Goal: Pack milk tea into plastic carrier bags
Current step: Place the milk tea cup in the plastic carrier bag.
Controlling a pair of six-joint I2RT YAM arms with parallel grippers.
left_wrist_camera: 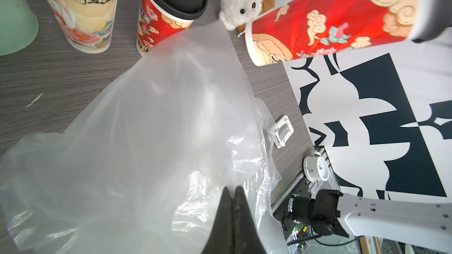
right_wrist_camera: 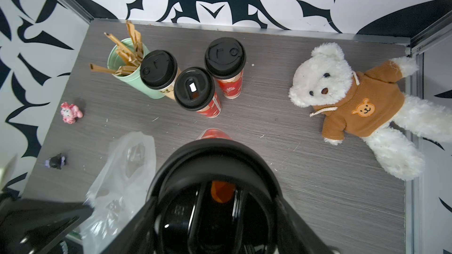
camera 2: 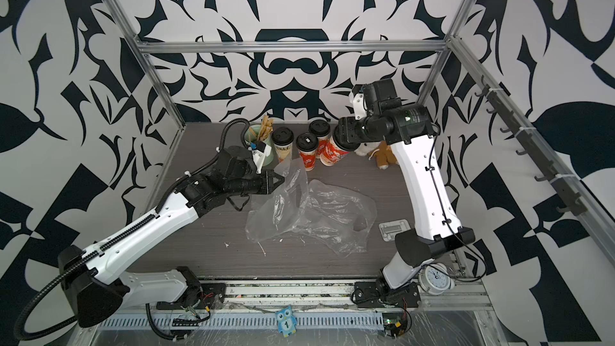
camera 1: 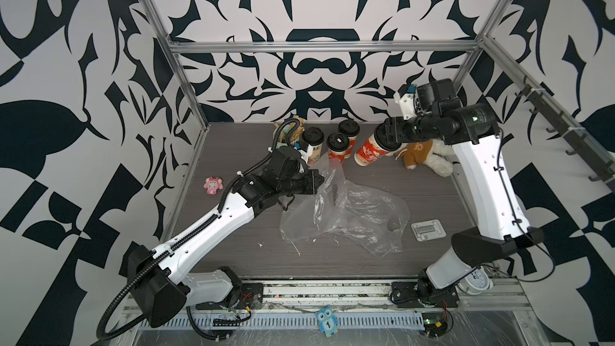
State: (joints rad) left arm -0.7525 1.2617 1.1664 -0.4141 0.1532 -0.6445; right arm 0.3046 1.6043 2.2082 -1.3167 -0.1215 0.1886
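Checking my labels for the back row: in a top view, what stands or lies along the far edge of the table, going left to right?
mint-green holder → cream-yellow cup → nearer upright red cup → farther upright red cup → tilted red cup → teddy bear

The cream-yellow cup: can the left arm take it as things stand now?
Probably not yet: the left tool is shut on the plastic bag and must release it first. Otherwise the cream-yellow cup stands close beside that wrist, unblocked.
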